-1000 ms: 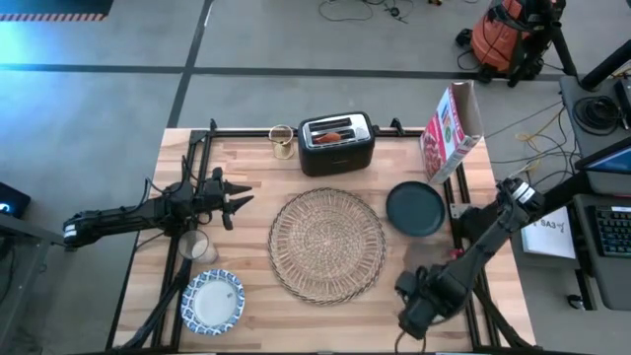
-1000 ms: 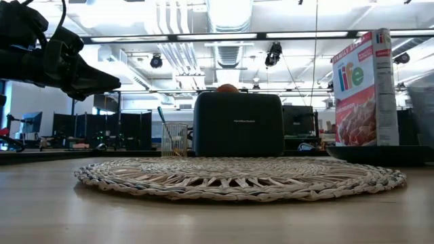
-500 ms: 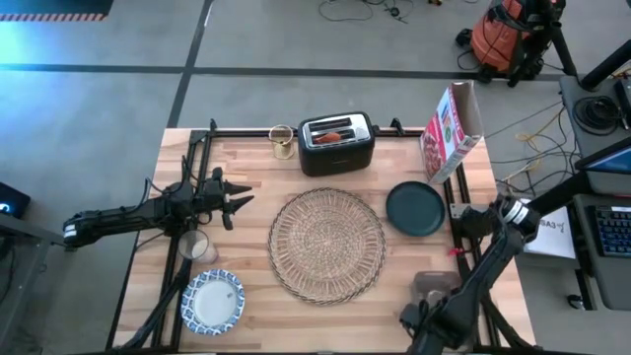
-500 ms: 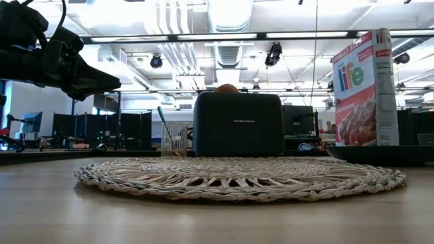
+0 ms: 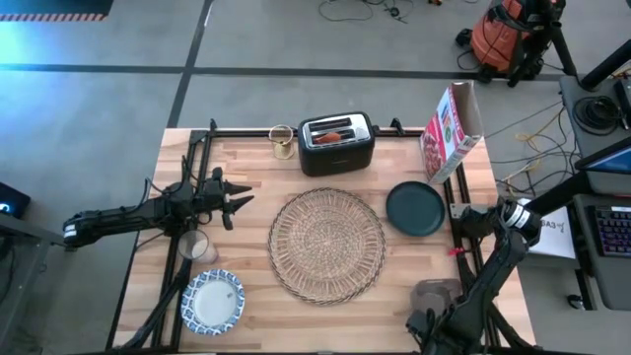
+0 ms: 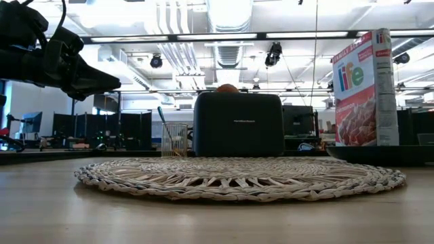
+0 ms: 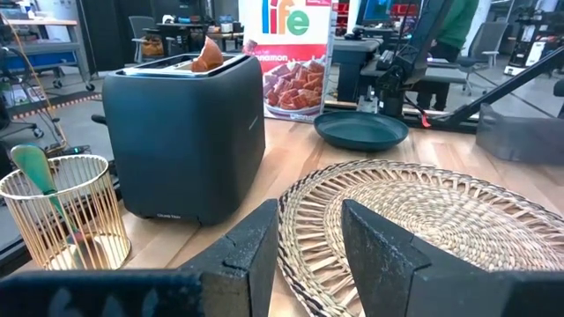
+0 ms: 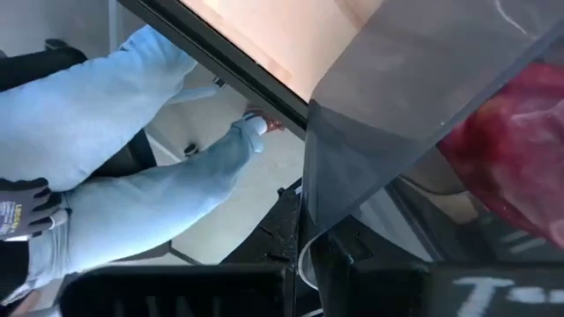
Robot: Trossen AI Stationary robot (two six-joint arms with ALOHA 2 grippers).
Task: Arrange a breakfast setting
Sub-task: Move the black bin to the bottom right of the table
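The round straw placemat (image 5: 327,245) lies at the table's middle. The dark teal plate (image 5: 415,209) rests flat on the wood to its right. The blue-and-white bowl (image 5: 212,301) stands near the near left corner, and the small clear glass (image 5: 194,247) stands just beyond it, under my left arm. A brown pastry (image 7: 207,55) sticks up from the black toaster's (image 5: 336,144) slot. My left gripper (image 5: 233,203) hovers open and empty left of the placemat, pointing at it; it also shows in its own wrist view (image 7: 308,255). My right gripper (image 5: 434,330) is at the near right corner, past the table's edge.
A cereal box (image 5: 451,130) stands at the far right, and a wire cup with a utensil (image 5: 282,141) stands left of the toaster. A grey translucent thing (image 5: 437,293) lies by my right arm. A person's legs (image 8: 132,176) and gloved hand (image 8: 22,211) are beyond the near edge.
My right arm has swung toward the table's near edge, bringing its gripper to the near right corner. The grey translucent thing has shifted toward the near edge along with it.
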